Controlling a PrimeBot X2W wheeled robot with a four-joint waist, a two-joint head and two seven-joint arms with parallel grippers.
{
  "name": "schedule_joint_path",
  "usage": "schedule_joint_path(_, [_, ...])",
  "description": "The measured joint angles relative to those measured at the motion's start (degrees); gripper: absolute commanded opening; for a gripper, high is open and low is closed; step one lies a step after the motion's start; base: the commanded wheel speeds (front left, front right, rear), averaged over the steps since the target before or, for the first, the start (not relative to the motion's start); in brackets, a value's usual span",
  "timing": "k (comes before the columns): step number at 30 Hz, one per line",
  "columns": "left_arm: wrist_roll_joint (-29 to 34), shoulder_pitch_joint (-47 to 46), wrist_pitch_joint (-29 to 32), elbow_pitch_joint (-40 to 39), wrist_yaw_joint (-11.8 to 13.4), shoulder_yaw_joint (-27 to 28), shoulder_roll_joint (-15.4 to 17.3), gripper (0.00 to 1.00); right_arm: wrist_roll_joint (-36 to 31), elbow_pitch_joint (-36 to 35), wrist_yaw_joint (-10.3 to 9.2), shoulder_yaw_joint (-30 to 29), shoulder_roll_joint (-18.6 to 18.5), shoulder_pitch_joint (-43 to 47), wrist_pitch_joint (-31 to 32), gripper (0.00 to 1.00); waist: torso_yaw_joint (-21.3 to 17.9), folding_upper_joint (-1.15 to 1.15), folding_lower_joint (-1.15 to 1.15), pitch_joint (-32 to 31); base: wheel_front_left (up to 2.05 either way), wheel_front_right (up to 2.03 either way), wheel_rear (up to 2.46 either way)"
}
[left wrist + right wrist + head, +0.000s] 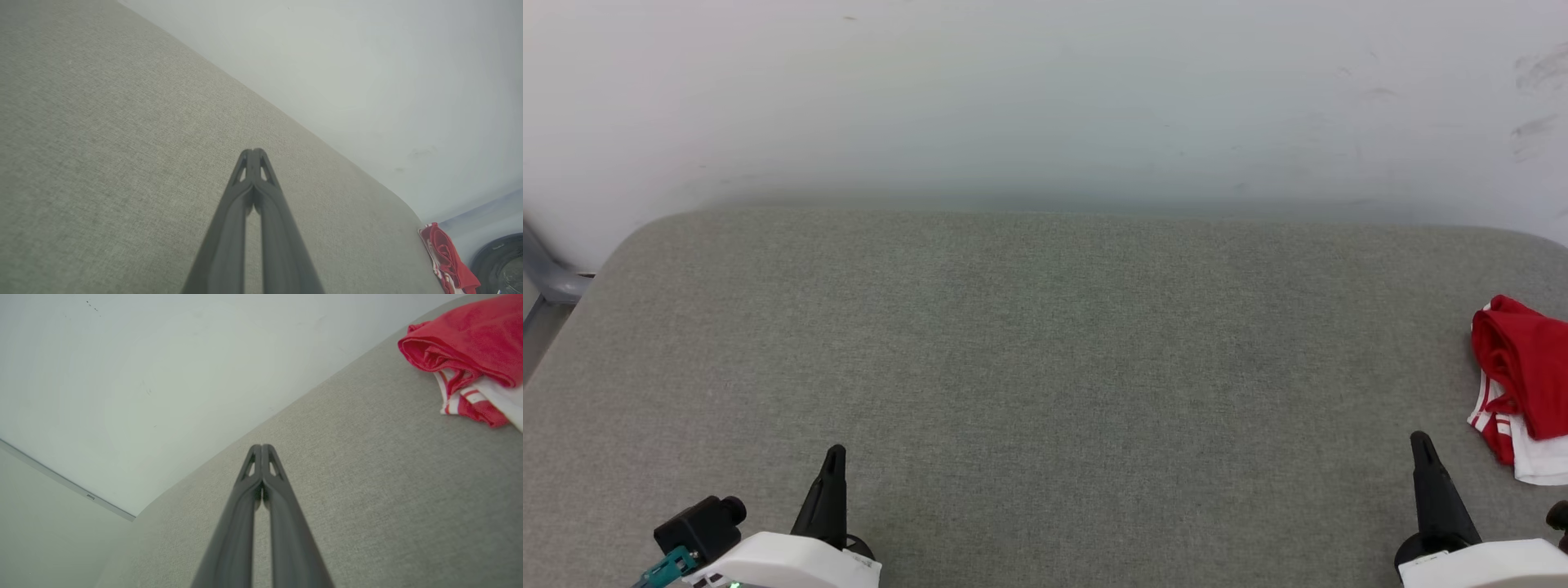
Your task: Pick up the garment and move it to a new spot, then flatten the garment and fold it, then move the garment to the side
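The garment (1523, 376) lies bunched at the 3 o'clock edge of the grey counter (1045, 351), its red body heaped over a white sleeve and striped trim. The left pincer (834, 454) at 7 o'clock and the right pincer (1420, 441) at 5 o'clock are both pressed together and empty. The garment sits near the right pincer's 1 o'clock, not touching it.
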Motion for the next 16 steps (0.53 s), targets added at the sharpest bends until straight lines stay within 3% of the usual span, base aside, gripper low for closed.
schedule_joint_path(16, [-12.57,-1.65,2.91,1.10,-1.52,2.00,-0.46,0.00,11.88,1.90,-0.01,0.00,0.01,-2.50,2.85,0.00,-0.60,0.00,0.00,0.28,0.00,0.00,0.00])
